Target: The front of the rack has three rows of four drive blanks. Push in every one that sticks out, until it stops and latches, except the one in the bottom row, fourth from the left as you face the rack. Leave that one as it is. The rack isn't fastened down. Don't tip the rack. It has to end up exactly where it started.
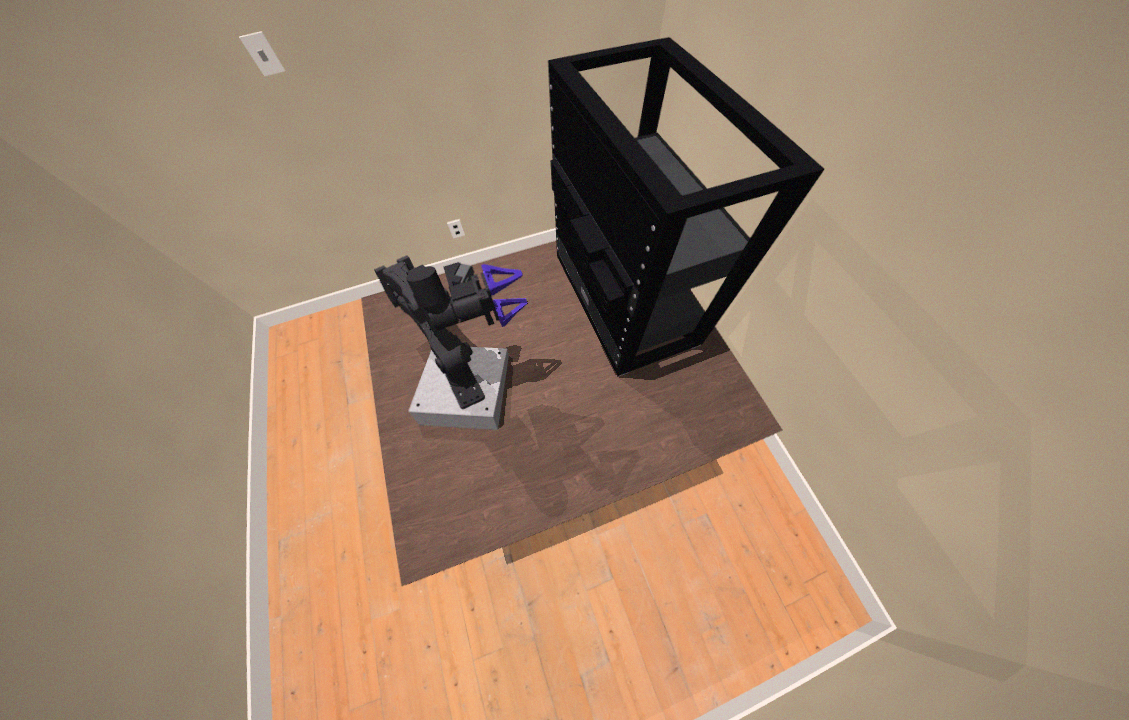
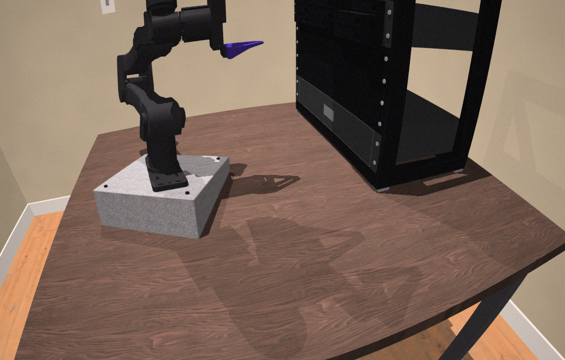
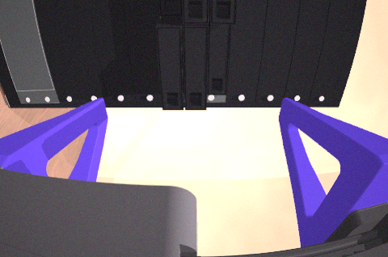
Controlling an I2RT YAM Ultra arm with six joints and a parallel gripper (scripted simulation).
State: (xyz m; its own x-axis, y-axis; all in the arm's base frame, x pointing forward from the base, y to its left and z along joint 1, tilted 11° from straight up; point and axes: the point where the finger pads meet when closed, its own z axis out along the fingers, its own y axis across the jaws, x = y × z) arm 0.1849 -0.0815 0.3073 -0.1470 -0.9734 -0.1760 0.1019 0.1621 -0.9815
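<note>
Where the dark brown wood-grain table top (image 2: 302, 250) fills the lower half of the exterior view, its straight front edge and a dark angled leg are seen at the lower right. The tall black open-frame metal rack (image 1: 675, 205) is stood at the upper right of the top view, on the far right part of the table; its posts are square-sectioned, studded with small pale screw heads, and grey flat shelves are seen inside. A grey smooth panel with a small pale rectangular label (image 2: 329, 112) is fitted low on its front; no writing can be read on it. In the wrist view, the narrow black drive blanks (image 3: 196, 14) are seen at top centre as long slim bars with small square recesses, several standing proud of the dark face around them. The speckled grey stone-like block (image 2: 163, 197) lies at left centre of the exterior view, with the matte black jointed arm (image 2: 154, 111) bolted on it. The gripper (image 1: 505, 292) with violet triangular cut-out fingers is held level in the air, pointed at the rack front and well apart from it, its jaws spread fully with nothing between them.
</note>
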